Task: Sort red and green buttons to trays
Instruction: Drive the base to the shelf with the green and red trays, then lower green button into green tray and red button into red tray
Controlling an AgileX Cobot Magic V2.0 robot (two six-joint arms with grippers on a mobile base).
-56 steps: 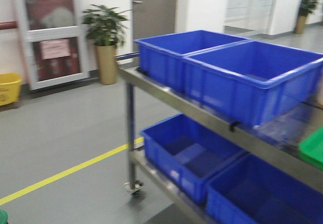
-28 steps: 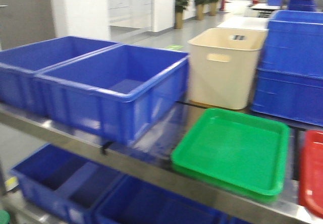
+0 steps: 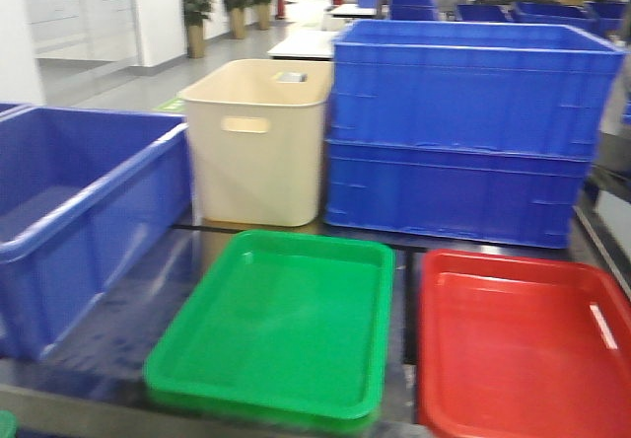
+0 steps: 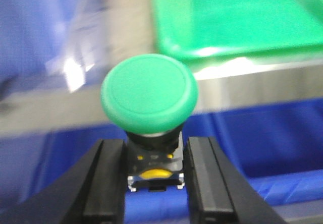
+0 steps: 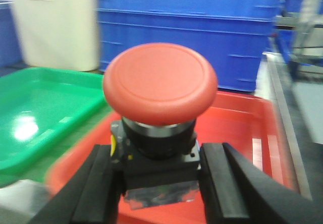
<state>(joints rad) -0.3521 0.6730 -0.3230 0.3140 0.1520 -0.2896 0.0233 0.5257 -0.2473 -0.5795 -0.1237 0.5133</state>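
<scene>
Left hand (image 4: 154, 146) grips green button (image 4: 149, 93); right hand (image 5: 159, 153), red button (image 5: 160, 82); trays (image 3: 286, 329) adjacent.

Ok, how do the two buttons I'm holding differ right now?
The green button sits in the left tool, the red button in the right tool. In the left wrist view the green button is short of the green tray, with the steel shelf edge between them. In the right wrist view the red button shows directly against the red tray. Shared: round mushroom cap, dark base clamped by its tool, neither released yet.
</scene>
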